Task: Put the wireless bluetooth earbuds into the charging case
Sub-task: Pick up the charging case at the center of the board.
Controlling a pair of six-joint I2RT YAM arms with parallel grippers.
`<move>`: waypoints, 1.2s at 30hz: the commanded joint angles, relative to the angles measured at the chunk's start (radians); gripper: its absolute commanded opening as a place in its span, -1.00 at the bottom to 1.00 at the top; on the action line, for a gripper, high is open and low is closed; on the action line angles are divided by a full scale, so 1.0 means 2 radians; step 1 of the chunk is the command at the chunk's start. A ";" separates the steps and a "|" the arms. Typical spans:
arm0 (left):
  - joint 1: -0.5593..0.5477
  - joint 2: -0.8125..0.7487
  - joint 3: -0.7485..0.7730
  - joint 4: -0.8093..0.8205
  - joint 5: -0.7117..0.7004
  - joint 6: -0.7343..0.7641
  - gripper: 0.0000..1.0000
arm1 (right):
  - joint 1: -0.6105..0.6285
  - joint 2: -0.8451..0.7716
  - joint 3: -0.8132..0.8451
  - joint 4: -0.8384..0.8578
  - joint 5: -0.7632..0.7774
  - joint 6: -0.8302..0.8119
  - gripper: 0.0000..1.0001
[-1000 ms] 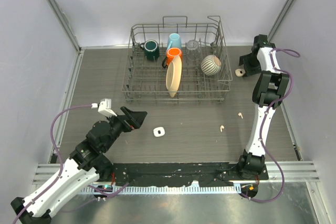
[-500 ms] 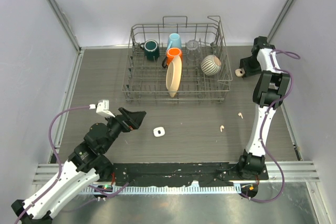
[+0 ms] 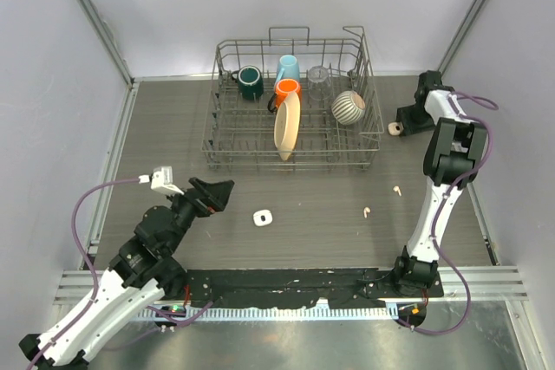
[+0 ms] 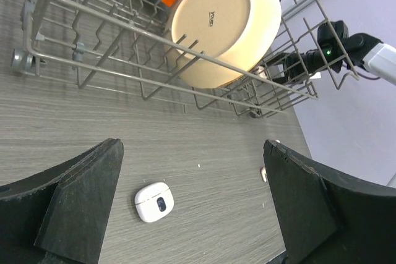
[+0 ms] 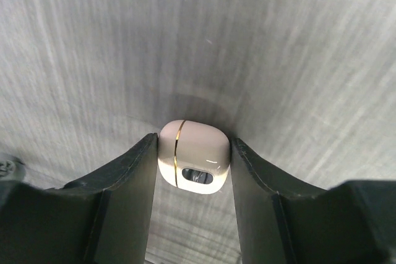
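Note:
A beige charging case (image 5: 195, 156) with a gold seam lies closed on the table at the far right, and it also shows from above (image 3: 395, 128). My right gripper (image 5: 195, 143) is shut on it, both fingers pressed to its sides. A second, white charging case (image 3: 263, 217) lies closed at the table's front middle (image 4: 154, 201). My left gripper (image 4: 193, 171) hovers wide open above and left of it (image 3: 217, 190). Two white earbuds (image 3: 396, 189) (image 3: 366, 210) lie loose on the table right of the white case; one shows by the left gripper's right finger (image 4: 263, 174).
A wire dish rack (image 3: 295, 140) stands at the back middle with a green mug (image 3: 251, 82), a blue mug (image 3: 288, 68), an orange mug (image 3: 287, 89), a tan plate (image 3: 286, 125) and a striped bowl (image 3: 349, 107). Grey walls close in both sides.
The right gripper's fingers have closed in onto the beige case, and that wrist has shifted slightly. The left arm has drawn back a little to the left, still open.

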 commanded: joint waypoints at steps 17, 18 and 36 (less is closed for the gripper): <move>0.003 0.081 0.078 0.064 0.203 0.004 1.00 | -0.018 -0.477 -0.321 0.215 0.112 -0.043 -0.98; 0.004 0.082 0.078 0.079 0.215 0.029 1.00 | -0.018 -0.517 -0.328 0.227 0.097 -0.053 -0.99; 0.003 0.124 0.051 0.237 0.196 0.093 0.88 | 0.122 -0.625 -0.288 0.192 -0.171 -0.075 -0.98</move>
